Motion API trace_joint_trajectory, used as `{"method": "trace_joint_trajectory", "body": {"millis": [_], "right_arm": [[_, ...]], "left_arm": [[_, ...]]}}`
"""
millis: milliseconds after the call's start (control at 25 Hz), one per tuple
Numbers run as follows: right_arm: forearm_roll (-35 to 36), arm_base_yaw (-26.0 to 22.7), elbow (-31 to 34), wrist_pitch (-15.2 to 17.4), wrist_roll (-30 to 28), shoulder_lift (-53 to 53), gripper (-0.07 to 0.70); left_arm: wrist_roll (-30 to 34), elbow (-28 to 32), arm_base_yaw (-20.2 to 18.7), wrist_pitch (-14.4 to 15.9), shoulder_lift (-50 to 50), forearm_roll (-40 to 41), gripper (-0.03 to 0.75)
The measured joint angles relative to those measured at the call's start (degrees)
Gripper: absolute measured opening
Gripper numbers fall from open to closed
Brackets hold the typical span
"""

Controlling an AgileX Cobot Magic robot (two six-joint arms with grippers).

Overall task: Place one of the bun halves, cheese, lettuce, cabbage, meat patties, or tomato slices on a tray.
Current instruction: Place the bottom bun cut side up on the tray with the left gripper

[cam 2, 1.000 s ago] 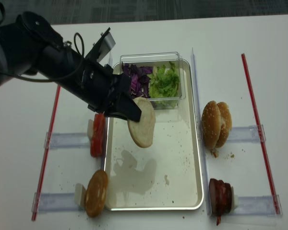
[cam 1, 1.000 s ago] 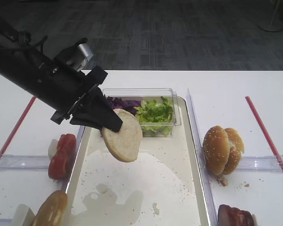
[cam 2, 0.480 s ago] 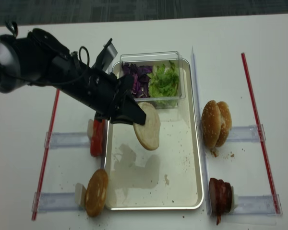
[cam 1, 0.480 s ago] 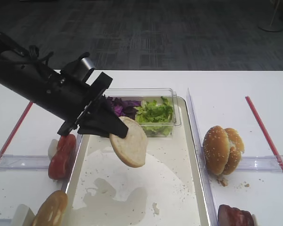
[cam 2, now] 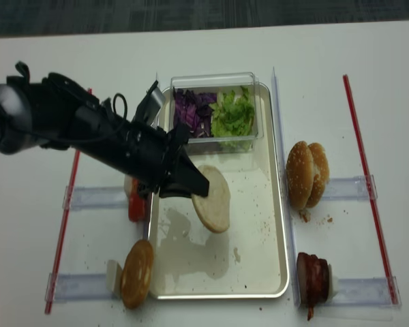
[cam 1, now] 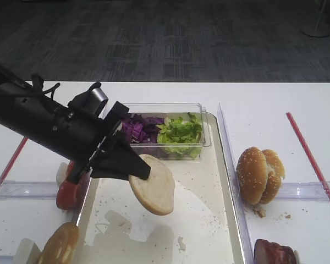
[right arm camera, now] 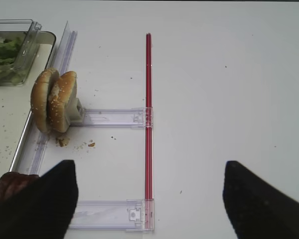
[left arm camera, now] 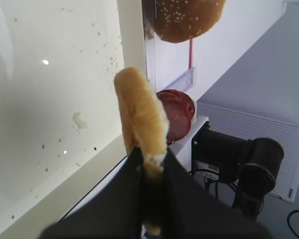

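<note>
Left to right across the white worktop (cam 1: pixel 264 104): the tomato slices (cam 1: pixel 71 184) stand on edge just outside the tray's left rim, with a glossy brown bun half (cam 1: pixel 58 245) nearer the front edge. My left gripper (cam 1: pixel 137 170) reaches in over the tray (cam 1: pixel 223 220), its jaws pressed together on the near edge of the pale bun half (cam 1: pixel 154 184), which hangs tilted above the crumb-speckled tray bottom, not touching it. At the tray's far end a clear tub (cam 1: pixel 203 129) holds cabbage (cam 1: pixel 140 126) on the left and lettuce (cam 1: pixel 179 132) on the right. Right of the tray stand a sesame bun pair (cam 1: pixel 258 173) and, nearer, the meat patties (cam 1: pixel 275 254). My right gripper (right arm camera: pixel 149 199) shows two dark fingers spread wide, holding nothing.
</note>
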Motion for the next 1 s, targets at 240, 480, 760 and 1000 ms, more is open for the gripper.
{"method": "trace_joint_trajectory", "body": {"millis": [240, 480, 760, 1000], "right_arm": [[0.0, 0.0, 0.0, 0.0, 0.0, 0.0, 0.613], [0.0, 0.0, 0.0, 0.0, 0.0, 0.0, 0.613], [0.0, 0.0, 0.0, 0.0, -0.1, 0.0, 0.613], [0.0, 0.0, 0.0, 0.0, -0.1, 0.0, 0.613]], "left_arm": [[2.0, 0.9, -2.1, -0.3, 4.9, -2.4, 0.019], [4.7, 0.9, -2.2, -0.6, 8.2, -3.9, 0.019], [8.3, 0.9, -2.0, -0.8, 9.7, -4.5, 0.019], [9.5, 0.9, 1.0, -0.8, 9.7, -5.0, 0.019]]}}
